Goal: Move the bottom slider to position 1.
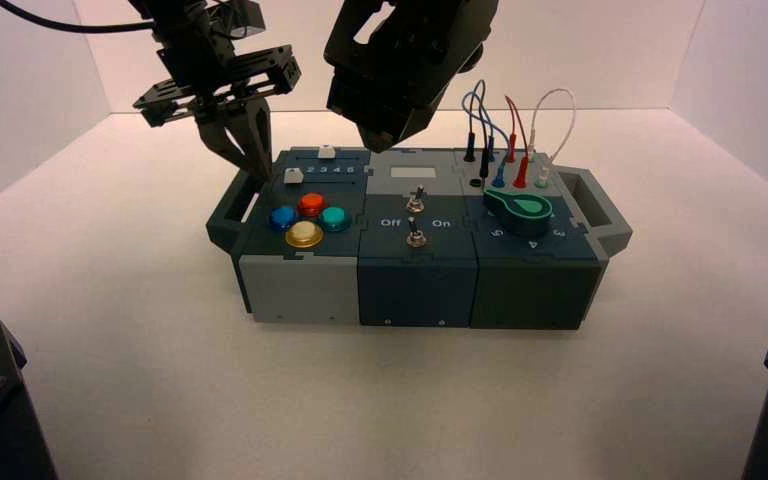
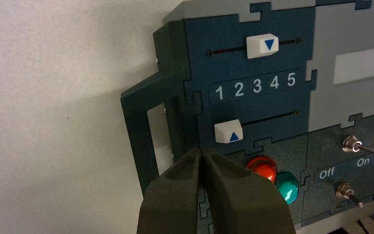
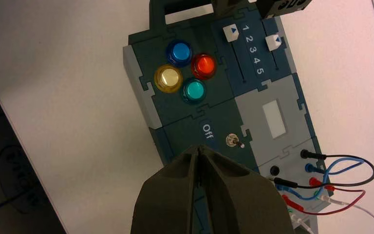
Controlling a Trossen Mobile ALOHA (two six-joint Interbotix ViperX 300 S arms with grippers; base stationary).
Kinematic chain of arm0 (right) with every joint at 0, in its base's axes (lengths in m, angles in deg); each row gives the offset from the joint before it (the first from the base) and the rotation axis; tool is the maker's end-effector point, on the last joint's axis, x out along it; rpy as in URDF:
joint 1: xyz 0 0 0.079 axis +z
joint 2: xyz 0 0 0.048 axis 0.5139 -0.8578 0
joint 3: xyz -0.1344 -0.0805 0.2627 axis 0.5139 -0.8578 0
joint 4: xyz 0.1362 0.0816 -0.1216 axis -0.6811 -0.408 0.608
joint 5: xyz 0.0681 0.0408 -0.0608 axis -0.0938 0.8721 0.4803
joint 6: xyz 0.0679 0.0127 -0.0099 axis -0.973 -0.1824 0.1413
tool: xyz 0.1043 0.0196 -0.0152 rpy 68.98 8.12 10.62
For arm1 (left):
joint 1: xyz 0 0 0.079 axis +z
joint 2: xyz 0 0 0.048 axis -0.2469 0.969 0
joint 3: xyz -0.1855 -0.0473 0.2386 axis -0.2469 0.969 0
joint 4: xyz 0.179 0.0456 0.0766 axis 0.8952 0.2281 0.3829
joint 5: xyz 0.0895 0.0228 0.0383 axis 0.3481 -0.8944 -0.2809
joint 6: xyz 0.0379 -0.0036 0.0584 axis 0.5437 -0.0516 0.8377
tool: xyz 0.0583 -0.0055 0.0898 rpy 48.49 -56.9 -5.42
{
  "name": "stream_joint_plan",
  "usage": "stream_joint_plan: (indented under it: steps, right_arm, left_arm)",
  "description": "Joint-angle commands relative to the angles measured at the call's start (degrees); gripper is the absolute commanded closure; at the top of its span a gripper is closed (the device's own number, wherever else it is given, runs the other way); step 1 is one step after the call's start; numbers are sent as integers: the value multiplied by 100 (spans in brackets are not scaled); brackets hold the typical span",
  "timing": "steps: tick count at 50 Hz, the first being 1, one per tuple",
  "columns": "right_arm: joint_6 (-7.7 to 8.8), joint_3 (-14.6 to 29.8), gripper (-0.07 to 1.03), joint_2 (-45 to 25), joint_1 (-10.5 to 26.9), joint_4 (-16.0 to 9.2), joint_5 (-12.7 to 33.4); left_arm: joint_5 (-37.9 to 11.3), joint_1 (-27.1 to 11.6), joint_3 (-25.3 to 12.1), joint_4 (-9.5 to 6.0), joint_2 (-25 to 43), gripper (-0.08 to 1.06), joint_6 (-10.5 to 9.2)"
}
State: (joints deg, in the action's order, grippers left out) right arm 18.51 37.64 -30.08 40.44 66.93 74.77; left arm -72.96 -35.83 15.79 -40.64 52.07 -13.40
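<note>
My left claw (image 2: pixel 200 152) is at the box's left edge, its two fingers pressed together with nothing pinched between them. The bottom slider (image 2: pixel 228 131), a white knob, sits just beside my fingertips, on their inner side, toward the middle of the box. I can see a gap between us, so I am near it but not touching. From the high view, my tips come down between the left handle (image 2: pixel 137 131) and that knob.

The bottom slider stands at the 1 end of its track, lined up with the small printed 1 (image 2: pixel 219 92); the rest of the track runs off toward the 5 end. The top slider (image 2: pixel 262 46), also white, lies beyond the row of digits from my tips, partway along its own track and away from both ends.

Toward the front of the box from the bottom slider are the red button (image 2: pixel 262 168), the green button (image 2: pixel 287 187), the blue button (image 3: pixel 179 52) and the yellow button (image 3: pixel 168 78). The box (image 1: pixel 419 235) rests on the table (image 1: pixel 190 390). My right claw (image 3: pixel 199 148) hangs above the middle of the box, its fingers pressed together too.
</note>
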Motion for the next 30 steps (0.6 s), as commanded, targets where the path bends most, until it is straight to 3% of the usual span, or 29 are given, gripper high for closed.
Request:
stream_joint_plan:
  steps: [1,13,30]
  right_arm:
    - [-26,202,98,44,44,18,-35]
    - [-35,237,98,44,44,9,-26]
    - [-53,229,98,44,44,9,-26]
  left_arm:
    - [-149,-26,-158,-97,-185,101,35]
    - [-255,-316,-360,-220,-193,101,35]
    - [-132,-352,-615,-220,123,101,35]
